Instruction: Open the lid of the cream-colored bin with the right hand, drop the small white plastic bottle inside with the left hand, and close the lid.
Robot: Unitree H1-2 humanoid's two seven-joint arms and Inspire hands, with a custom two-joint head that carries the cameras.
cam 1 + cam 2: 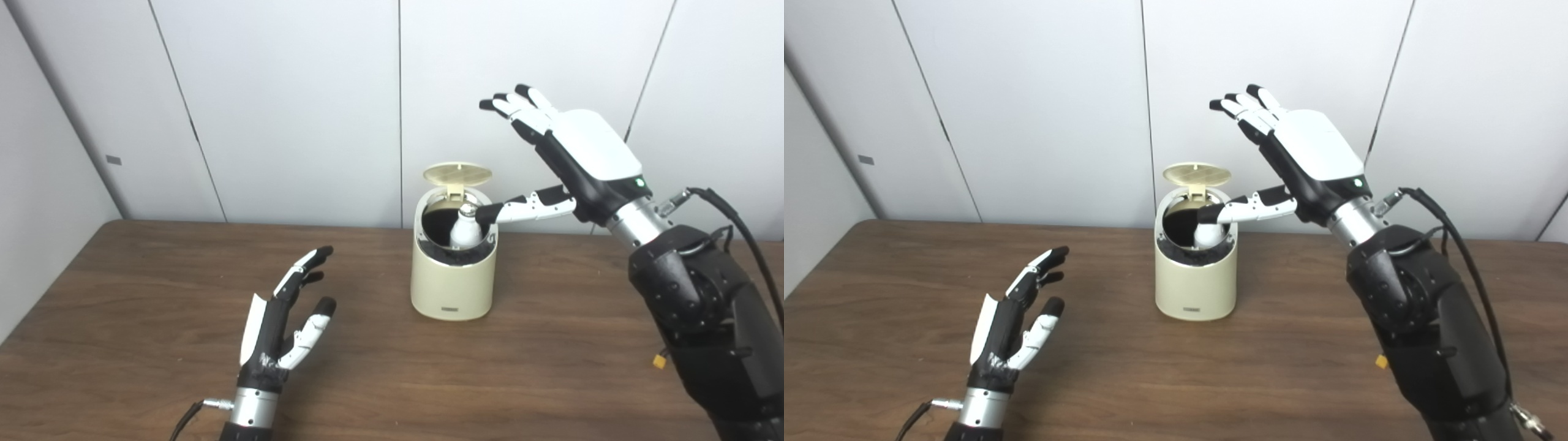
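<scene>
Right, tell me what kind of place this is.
Probably a robotics lab or test room: a bare wooden table, plain white panel walls, and just one cream bin set out as a test prop.

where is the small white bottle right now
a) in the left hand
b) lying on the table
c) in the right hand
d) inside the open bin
d: the white bottle stands inside the cream bin under the raised lid, while the left hand is open and holds nothing.
</scene>
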